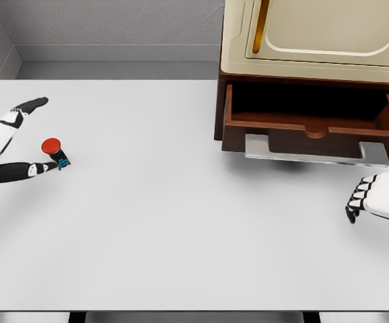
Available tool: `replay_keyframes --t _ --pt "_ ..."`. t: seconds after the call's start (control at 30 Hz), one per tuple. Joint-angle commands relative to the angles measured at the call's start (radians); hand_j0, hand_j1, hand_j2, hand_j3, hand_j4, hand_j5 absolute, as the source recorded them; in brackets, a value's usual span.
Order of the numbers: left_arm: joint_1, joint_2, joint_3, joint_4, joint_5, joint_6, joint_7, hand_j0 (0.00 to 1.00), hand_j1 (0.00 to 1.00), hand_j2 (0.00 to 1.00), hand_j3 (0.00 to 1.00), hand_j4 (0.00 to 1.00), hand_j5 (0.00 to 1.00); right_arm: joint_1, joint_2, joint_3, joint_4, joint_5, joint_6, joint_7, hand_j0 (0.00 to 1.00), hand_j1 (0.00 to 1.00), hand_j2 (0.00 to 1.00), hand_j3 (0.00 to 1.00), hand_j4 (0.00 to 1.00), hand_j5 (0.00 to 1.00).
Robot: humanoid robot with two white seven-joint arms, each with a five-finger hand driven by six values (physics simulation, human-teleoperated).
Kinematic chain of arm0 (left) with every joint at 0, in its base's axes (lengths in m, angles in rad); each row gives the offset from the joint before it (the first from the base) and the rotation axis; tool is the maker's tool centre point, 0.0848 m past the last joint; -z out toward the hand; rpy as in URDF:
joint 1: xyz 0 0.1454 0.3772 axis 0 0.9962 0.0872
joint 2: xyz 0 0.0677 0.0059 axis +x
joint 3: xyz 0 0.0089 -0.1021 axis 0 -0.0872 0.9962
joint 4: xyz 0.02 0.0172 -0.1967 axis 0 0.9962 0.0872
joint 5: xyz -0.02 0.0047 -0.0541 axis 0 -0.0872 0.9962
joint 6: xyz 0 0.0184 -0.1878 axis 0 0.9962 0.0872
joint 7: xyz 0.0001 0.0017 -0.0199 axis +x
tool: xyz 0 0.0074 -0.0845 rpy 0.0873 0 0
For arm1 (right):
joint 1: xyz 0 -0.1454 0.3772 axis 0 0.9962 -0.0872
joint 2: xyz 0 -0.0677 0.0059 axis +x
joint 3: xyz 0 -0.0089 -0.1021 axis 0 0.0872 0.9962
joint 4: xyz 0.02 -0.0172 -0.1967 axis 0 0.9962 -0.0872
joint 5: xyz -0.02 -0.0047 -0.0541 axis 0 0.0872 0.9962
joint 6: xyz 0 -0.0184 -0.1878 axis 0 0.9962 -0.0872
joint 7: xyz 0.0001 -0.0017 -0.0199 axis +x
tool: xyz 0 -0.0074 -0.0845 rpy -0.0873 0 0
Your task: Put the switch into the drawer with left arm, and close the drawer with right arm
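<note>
Left hand [21,138] reaches the switch [54,152] as the drawer [312,124] stands open.
Fingers spread, one fingertip touching the red-capped switch on the tabletop [181,222]; right hand [366,197], fingers curled and empty, waits near the drawer.

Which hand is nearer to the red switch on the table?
Left. The left hand is right beside the switch, its spread fingers on either side of it. The right hand is far across the table, below the open drawer.

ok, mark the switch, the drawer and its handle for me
switch [52,146]: head view, on its red button top.
drawer [313,126]: head view, on its brown front panel.
handle [309,157]: head view, middle of the grey bar.
</note>
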Motion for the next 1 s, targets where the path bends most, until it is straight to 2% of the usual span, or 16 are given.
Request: replay_keyframes --t 0.0,0.1,0.17,0.23,0.27,0.33,0.47,0.53,0.63,0.87,0.97 --pt "0.000 0.073 -0.090 0.003 0.170 0.001 0.003 1.00 1.00 1.00 1.00 1.00 1.00 0.000 -0.001 -0.001 0.000 -0.006 0.000 0.010 0.35 0.35 0.35 0.35 0.35 0.35" --pt "-0.009 0.070 -0.117 0.001 0.242 0.001 -0.005 1.00 1.00 1.00 1.00 1.00 1.00 0.002 0.000 -0.001 0.001 -0.006 0.000 0.011 0.35 0.35 0.35 0.35 0.35 0.35" --pt "-0.012 0.071 -0.147 0.003 0.333 0.001 -0.010 1.00 1.00 1.00 1.00 1.00 1.00 0.002 0.031 0.001 0.001 -0.006 0.000 0.034 0.36 0.36 0.36 0.36 0.36 0.36" --pt "-0.046 0.067 -0.147 0.006 0.360 0.001 -0.060 1.00 1.00 1.00 1.00 1.00 1.00 0.002 0.031 -0.001 0.001 -0.006 0.000 0.047 0.36 0.36 0.36 0.36 0.36 0.36" --pt "-0.075 0.059 -0.147 0.024 0.360 0.001 -0.074 1.00 1.00 1.00 1.00 1.00 1.00 0.002 0.029 0.001 0.001 -0.006 0.000 0.047 0.36 0.36 0.36 0.36 0.36 0.36" --pt "-0.117 0.050 -0.153 0.069 0.362 0.110 -0.126 1.00 1.00 1.00 1.00 1.00 1.00 0.002 0.029 -0.001 0.000 -0.006 0.000 0.048 0.36 0.36 0.36 0.36 0.36 0.36" --pt "-0.164 0.041 -0.206 0.176 0.359 0.260 -0.163 1.00 1.00 1.00 1.00 1.00 1.00 0.002 0.029 -0.001 0.000 -0.006 0.000 0.047 0.36 0.36 0.36 0.36 0.36 0.36" --pt "-0.170 0.041 -0.209 0.184 0.357 0.319 -0.171 1.00 1.00 1.00 1.00 1.00 1.00 0.002 0.025 -0.001 0.001 -0.006 0.000 0.047 0.36 0.36 0.36 0.36 0.36 0.36" --pt "-0.172 0.039 -0.208 0.216 0.366 0.320 -0.186 1.00 1.00 1.00 1.00 1.00 1.00 0.003 0.025 0.001 0.001 -0.006 0.000 0.047 0.35 0.35 0.35 0.35 0.35 0.35" --pt "-0.192 0.039 -0.202 0.293 0.455 0.330 -0.194 1.00 1.00 1.00 1.00 1.00 1.00 0.005 0.022 0.001 0.001 -0.006 0.000 0.047 0.35 0.35 0.35 0.35 0.35 0.35" --pt "-0.222 0.007 -0.202 0.370 0.451 0.331 -0.194 1.00 1.00 1.00 1.00 1.00 1.00 0.005 0.022 0.001 0.000 -0.006 0.000 0.047 0.35 0.35 0.35 0.35 0.35 0.35"
